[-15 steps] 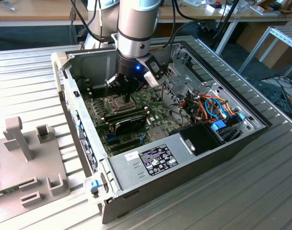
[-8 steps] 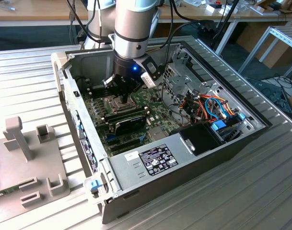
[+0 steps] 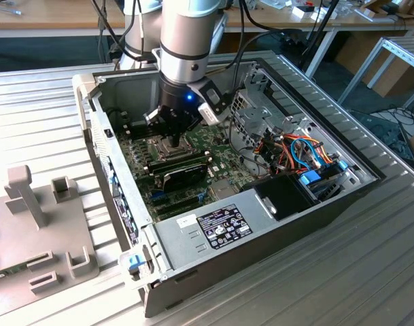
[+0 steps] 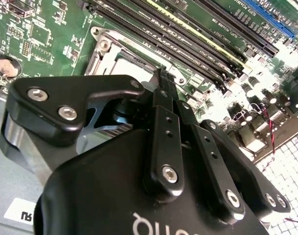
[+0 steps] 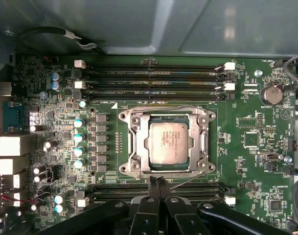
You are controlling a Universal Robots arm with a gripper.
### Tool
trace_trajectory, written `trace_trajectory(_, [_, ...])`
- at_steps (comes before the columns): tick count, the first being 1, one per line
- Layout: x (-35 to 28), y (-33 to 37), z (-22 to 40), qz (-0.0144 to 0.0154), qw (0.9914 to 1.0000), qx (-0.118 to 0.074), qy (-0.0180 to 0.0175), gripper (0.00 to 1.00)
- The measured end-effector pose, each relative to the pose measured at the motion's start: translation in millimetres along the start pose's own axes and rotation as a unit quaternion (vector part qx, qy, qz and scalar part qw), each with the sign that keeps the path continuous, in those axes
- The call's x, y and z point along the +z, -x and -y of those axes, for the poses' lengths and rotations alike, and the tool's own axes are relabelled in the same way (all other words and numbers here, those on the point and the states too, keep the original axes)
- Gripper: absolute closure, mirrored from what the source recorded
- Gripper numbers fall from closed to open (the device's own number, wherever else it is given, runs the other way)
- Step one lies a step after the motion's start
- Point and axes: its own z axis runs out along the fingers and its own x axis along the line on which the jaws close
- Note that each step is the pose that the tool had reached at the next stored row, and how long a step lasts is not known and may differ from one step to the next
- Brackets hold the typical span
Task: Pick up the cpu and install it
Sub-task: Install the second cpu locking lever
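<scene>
The cpu (image 5: 167, 142), a dull silver-grey square chip, lies flat in the motherboard's socket, ringed by the metal socket frame (image 5: 134, 142). My gripper (image 5: 156, 182) hovers just off one edge of that frame, its two black fingers pressed together with nothing between them. In the second wrist view the fingertips (image 4: 161, 77) point down at the socket frame (image 4: 102, 49). In the exterior view the gripper (image 3: 174, 140) hangs low inside the open computer case, over the green motherboard (image 3: 193, 178).
Rows of black memory slots (image 5: 153, 78) flank the socket on two sides. The case's walls (image 3: 101, 146) enclose the board. A drive cage with orange and blue cables (image 3: 298, 153) and a power supply (image 3: 217, 227) fill the exterior view's right. A grey fixture (image 3: 37, 224) stands outside.
</scene>
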Motion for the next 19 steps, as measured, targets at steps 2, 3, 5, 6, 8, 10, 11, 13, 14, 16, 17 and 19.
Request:
trace_trajectory(2, [0.1, 0.0, 0.0, 0.0000, 1.00000, 0.000, 0.0000, 0.89])
trace_trajectory(3, [0.1, -0.1, 0.0, 0.0000, 1.00000, 0.000, 0.0000, 0.89])
trace_trajectory(5, [2.6, -1.2, 0.0, 0.0000, 1.00000, 0.000, 0.0001, 0.89])
trace_trajectory(6, [4.0, -1.7, 0.0, 0.0001, 1.00000, 0.000, 0.0001, 0.89])
trace_trajectory(8, [5.7, -3.6, 0.1, 0.0000, 1.00000, 0.000, 0.0000, 0.89])
trace_trajectory(10, [6.5, -4.1, 0.2, 0.0000, 1.00000, 0.000, 0.0000, 0.89])
trace_trajectory(11, [6.5, -4.1, 0.2, -0.0001, 1.00000, 0.000, -0.0001, 0.89])
trace_trajectory(13, [6.7, -4.1, 0.1, 0.0000, 1.00000, 0.000, 0.0000, 0.89])
trace_trajectory(14, [6.7, -4.1, 0.1, 0.0000, 1.00000, 0.000, 0.0000, 0.89])
trace_trajectory(16, [6.8, -4.1, 0.1, 0.0000, 1.00000, 0.000, 0.0000, 0.89])
trace_trajectory(17, [6.8, -4.1, 0.1, 0.0000, 1.00000, 0.000, 0.0000, 0.89])
trace_trajectory(19, [6.8, -4.2, 0.1, 0.0000, 1.00000, 0.000, 0.0000, 0.89])
